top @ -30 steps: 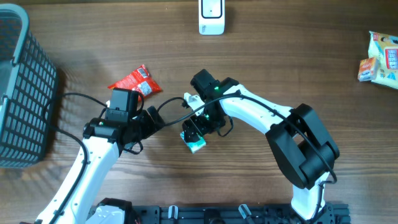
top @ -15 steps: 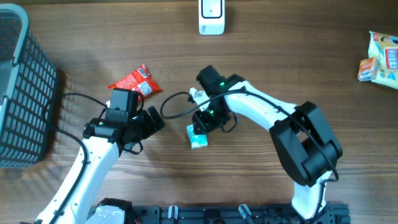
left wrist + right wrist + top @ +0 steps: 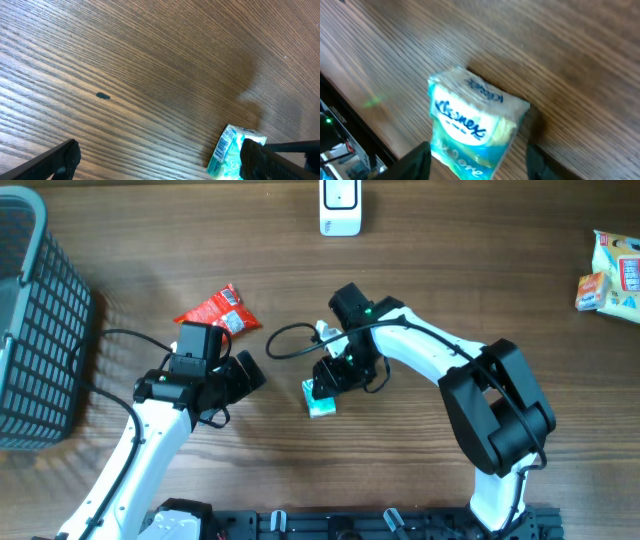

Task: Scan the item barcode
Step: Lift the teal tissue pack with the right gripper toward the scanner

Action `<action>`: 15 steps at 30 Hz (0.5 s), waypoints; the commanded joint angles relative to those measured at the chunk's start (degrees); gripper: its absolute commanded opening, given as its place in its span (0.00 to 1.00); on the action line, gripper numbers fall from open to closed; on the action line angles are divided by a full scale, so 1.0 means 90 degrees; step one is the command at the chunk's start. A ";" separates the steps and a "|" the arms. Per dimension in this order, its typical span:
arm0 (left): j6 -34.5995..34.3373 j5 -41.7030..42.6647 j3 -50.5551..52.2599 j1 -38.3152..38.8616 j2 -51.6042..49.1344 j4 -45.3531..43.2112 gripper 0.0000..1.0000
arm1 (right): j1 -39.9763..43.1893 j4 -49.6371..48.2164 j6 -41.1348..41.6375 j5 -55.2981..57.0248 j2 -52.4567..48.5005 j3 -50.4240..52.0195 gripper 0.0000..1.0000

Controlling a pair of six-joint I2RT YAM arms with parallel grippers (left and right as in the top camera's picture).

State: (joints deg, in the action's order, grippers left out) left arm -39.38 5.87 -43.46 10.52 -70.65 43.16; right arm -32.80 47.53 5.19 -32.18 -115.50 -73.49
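Wood-grain table [image 3: 450, 260]; tissue pack [image 3: 319, 399] lying on it; basket [image 3: 38, 330] at left.

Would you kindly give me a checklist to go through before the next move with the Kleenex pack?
1. Kleenex pack lying on the table: ok.
2. Right gripper straddling it, jaws apart: ok.
3. Barcode found, on a side face: ok.
4. Barcode turned toward the scanner: cannot tell.
5. Pack near the scanner: not ok.
6. Left gripper open and empty: ok.
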 commanded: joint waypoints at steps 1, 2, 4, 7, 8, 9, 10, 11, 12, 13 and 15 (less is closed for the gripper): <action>-0.0010 -0.0112 0.0051 0.0027 -0.0051 -0.0002 0.99 | -0.0012 0.0036 0.0690 0.0590 -0.0061 0.0165 0.64; -0.0010 -0.0112 0.0051 0.0027 -0.0051 -0.0005 0.99 | -0.0012 0.0039 0.0702 0.0595 -0.0061 0.0180 0.63; -0.0012 -0.0112 0.0051 0.0027 -0.0051 -0.0005 0.99 | -0.0012 0.0036 0.0707 0.0576 -0.0061 0.0180 0.51; -0.0012 -0.0112 0.0051 0.0027 -0.0051 -0.0002 0.99 | -0.0012 0.0034 0.0704 0.0576 -0.0061 0.0180 0.39; -0.0010 -0.0112 0.0051 0.0027 -0.0051 0.0000 0.99 | -0.0012 0.0034 0.0702 0.0576 -0.0061 0.0180 0.34; -0.0010 -0.0112 0.0051 0.0027 -0.0051 -0.0002 0.99 | -0.0012 0.0029 0.0682 0.0576 -0.0061 0.0180 0.31; -0.0010 -0.0112 0.0051 0.0027 -0.0051 -0.0002 0.99 | -0.0012 0.0024 0.0648 0.0571 -0.0061 0.0180 0.29; -0.0010 -0.0112 0.0051 0.0027 -0.0051 -0.0002 0.99 | -0.0012 0.0019 0.0624 0.0568 -0.0061 0.0180 0.27; -0.0010 -0.0114 0.0051 0.0027 -0.0051 -0.0002 0.99 | -0.0012 0.0012 0.0585 0.0542 -0.0061 0.0180 0.27; -0.0010 -0.0114 0.0051 0.0027 -0.0051 -0.0005 0.99 | -0.0012 0.0007 0.0588 0.0522 -0.0061 0.0180 0.25; -0.0010 -0.0114 0.0051 0.0027 -0.0051 -0.0005 0.99 | -0.0012 0.0007 0.0588 0.0520 -0.0061 0.0180 0.19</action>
State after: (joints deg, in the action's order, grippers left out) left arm -39.38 5.85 -43.46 10.52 -70.65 43.24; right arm -32.84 47.72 10.68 -29.58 -115.50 -72.44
